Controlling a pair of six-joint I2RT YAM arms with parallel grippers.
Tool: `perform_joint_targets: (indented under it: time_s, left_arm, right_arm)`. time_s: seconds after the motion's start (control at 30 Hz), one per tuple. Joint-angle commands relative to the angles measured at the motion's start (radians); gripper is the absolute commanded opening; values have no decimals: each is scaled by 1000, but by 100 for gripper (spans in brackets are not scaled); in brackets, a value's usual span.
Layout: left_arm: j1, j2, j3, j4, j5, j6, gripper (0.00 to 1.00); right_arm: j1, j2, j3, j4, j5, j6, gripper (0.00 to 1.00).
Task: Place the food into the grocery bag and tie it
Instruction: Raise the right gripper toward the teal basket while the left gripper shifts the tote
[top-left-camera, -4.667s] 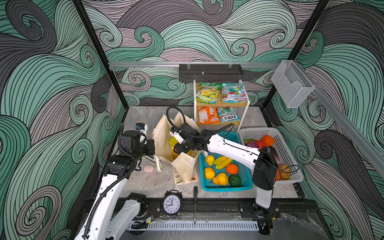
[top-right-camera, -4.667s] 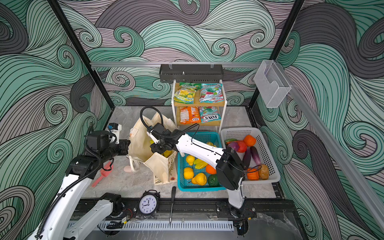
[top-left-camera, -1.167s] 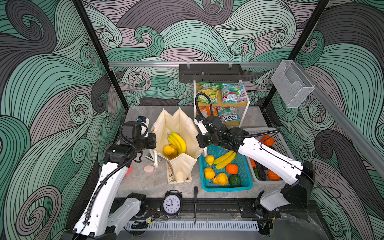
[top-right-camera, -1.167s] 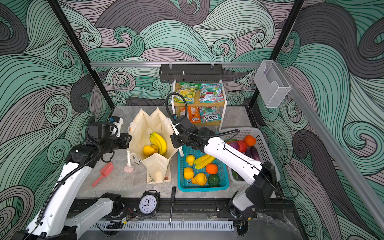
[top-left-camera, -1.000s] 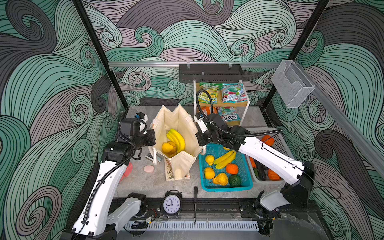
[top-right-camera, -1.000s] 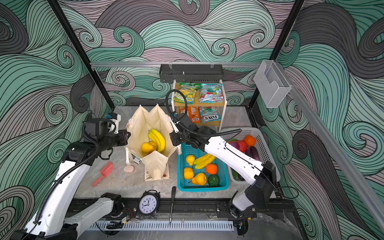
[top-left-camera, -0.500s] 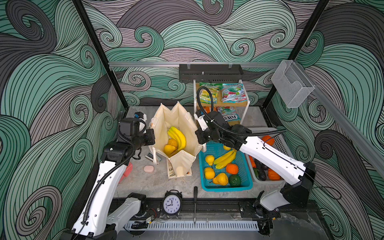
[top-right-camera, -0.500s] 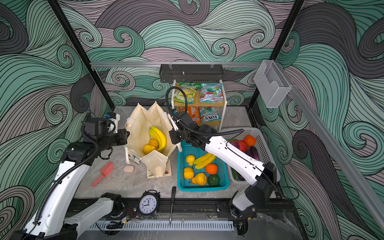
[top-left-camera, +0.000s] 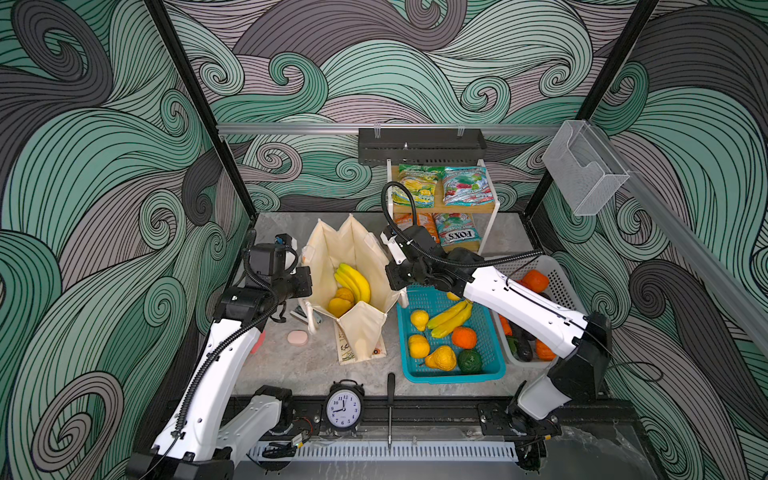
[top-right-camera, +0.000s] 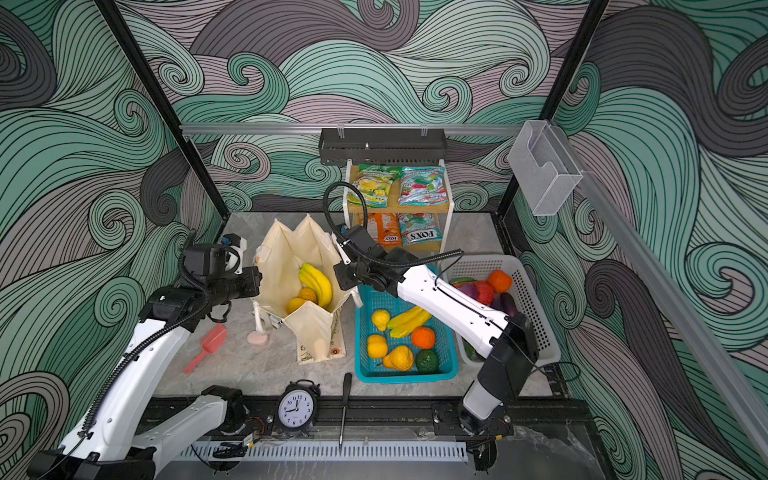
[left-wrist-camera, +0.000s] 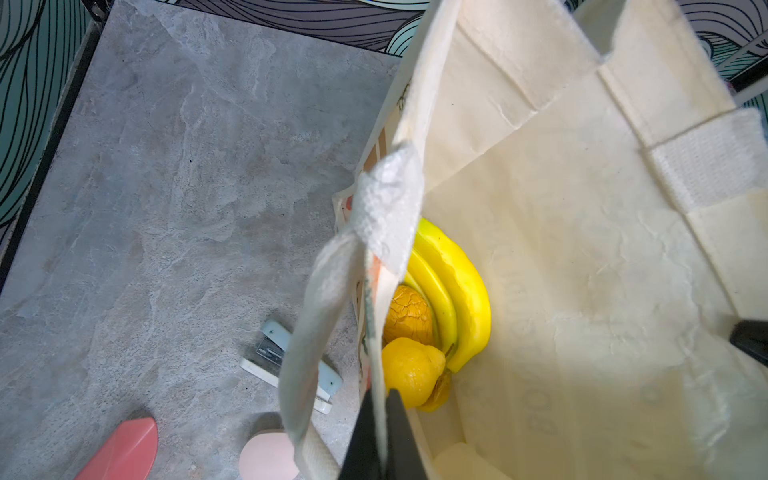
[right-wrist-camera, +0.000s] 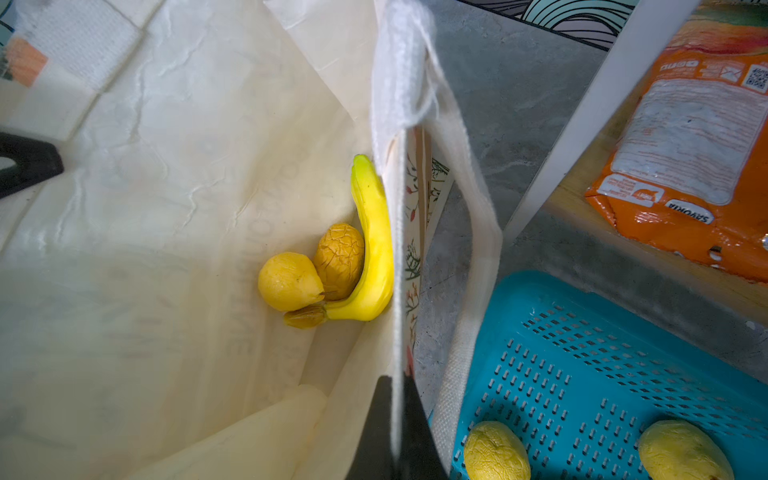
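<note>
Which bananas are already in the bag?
The bunch lying inside the cream bag; the other bunch lies outside it, in the teal basket.

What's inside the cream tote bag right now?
Inside the tote: a banana bunch, a yellow lemon and a wrinkled orange-yellow fruit. The folded front wall hides the bottom's near corner, so anything there is unseen.
</note>
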Motion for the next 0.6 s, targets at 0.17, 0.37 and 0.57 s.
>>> perform_joint_targets:
  time_s: [0.17, 0.37, 0.57]
  left_arm:
    - [4, -4, -22, 8, 18, 18, 0]
    - [5, -5, -53, 29, 26, 25, 0]
    - [4, -18, -72, 30, 23, 33, 0]
  right_arm:
    - [4, -64, -11, 49, -22, 20, 45]
    - [3, -218, -96, 98, 23, 33, 86]
    - [-2, -372, -189, 94, 140, 24, 99]
